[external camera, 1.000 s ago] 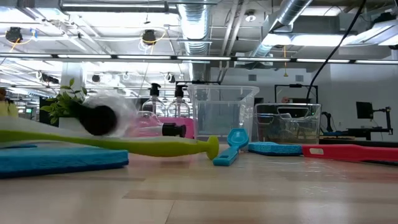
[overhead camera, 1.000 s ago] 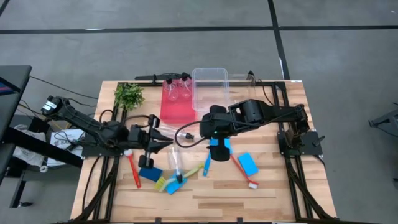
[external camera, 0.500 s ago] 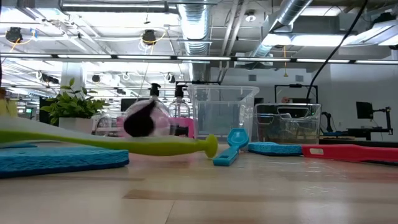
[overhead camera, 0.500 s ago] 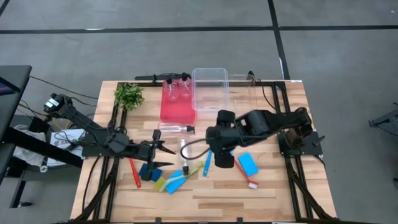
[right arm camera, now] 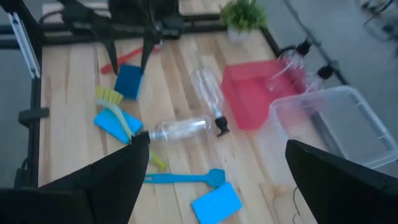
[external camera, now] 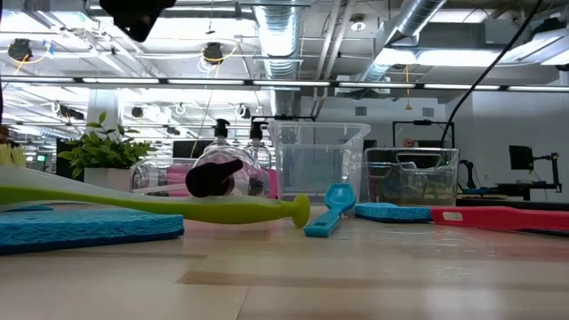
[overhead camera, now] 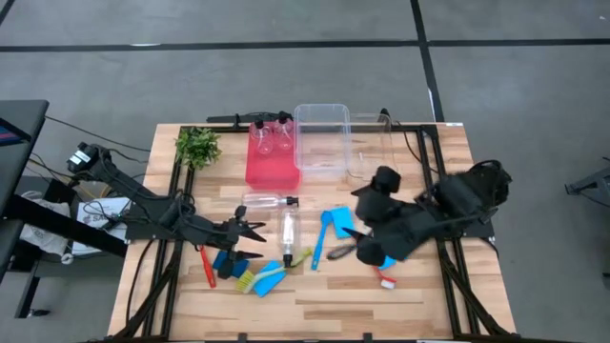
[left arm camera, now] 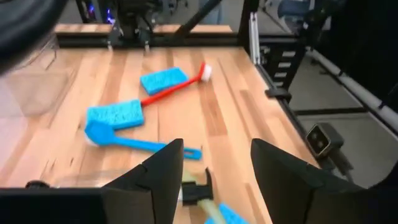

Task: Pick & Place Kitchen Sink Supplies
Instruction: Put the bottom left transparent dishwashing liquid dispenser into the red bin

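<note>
Tabletop: pale butcher-block wooden tabletop (overhead camera: 419, 286), rectangular, with black metal rails along its side edges.
Room: grey concrete floor around the tabletop in the high view; the low view shows an open ceiling with silver ducts and strip lights.
Far edge, fittings: red flat plastic tray (overhead camera: 271, 167) near the middle of the far edge, holding two upright clear pump bottles (overhead camera: 271, 136); clear rectangular plastic bin (overhead camera: 322, 138) just beside it; leafy green plant (overhead camera: 197, 146) toward the far left corner.
Loose bottles: two clear plastic bottles with black caps lie on their sides near the tabletop's centre, one (overhead camera: 267, 201) across, one (overhead camera: 287, 233) pointing to the near edge.
Sponges: blue rectangular foam sponges, one (overhead camera: 336, 222) at the centre, one dark blue (overhead camera: 227, 264) toward the near left.
Brushes: slim blue long-handled brush (overhead camera: 320, 238) at the centre; red brush (overhead camera: 205, 264) toward the left edge; yellow-green brush (external camera: 151, 205) lying across the low view's foreground.
Left tool (overhead camera: 250, 236): fingers parted, released, holding nothing, low over the tabletop beside the dark blue sponge.
Right tool (overhead camera: 346, 243): fingers spread wide, empty, above the tabletop right of centre.
Writing: none legible.
</note>
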`<control>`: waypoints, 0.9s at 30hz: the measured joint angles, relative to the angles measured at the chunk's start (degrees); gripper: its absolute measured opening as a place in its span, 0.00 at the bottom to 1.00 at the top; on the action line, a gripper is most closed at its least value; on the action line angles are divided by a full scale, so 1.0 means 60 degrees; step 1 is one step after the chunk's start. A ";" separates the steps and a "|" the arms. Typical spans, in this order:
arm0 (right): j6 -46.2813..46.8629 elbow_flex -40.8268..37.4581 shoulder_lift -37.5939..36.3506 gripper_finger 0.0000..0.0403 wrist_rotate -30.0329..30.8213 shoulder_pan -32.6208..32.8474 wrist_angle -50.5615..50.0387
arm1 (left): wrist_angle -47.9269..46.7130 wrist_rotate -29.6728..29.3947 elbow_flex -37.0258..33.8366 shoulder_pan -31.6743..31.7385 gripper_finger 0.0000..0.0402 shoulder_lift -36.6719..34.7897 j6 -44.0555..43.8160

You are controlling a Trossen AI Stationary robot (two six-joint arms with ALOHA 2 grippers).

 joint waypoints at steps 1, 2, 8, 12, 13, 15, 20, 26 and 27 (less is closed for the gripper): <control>0.0103 0.0000 -0.0003 0.92 0.0245 0.0149 0.0003 | -0.0165 0.0053 0.0035 0.0043 0.47 0.0047 -0.0002; 0.0190 0.0000 -0.0003 0.93 0.0489 0.0272 0.0000 | -0.0336 0.0118 0.0097 0.0095 0.47 0.0118 -0.0026; 0.1566 -0.1397 -0.0395 0.93 0.1869 0.0953 0.0012 | -0.1167 0.0653 0.0846 0.0525 0.47 0.0817 0.0049; 0.4019 -0.3734 -0.1046 0.93 0.2310 0.1242 0.0010 | -0.1239 0.1376 0.1219 0.0778 0.47 0.1305 0.0447; 0.4768 -0.4357 -0.1194 0.93 0.2307 0.1342 0.0000 | -0.1236 0.1541 0.1289 0.0821 0.47 0.1427 0.0487; 0.6346 -0.5598 -0.1446 0.93 0.2306 0.1562 0.0014 | -0.1343 0.1873 0.1388 0.0896 0.47 0.1649 0.0504; 1.0028 -0.8290 -0.1858 0.93 0.2063 0.2272 0.0020 | -0.2688 0.2497 0.1863 0.0892 0.47 0.2226 0.1192; 1.3130 -1.0402 -0.1892 0.93 0.0922 0.2870 0.0097 | -0.3868 0.2422 0.2563 0.0832 0.47 0.2992 0.3469; 1.3466 -1.0592 -0.1849 0.93 0.0792 0.2946 0.0129 | -0.3893 0.2273 0.2675 0.0832 0.47 0.3140 0.4000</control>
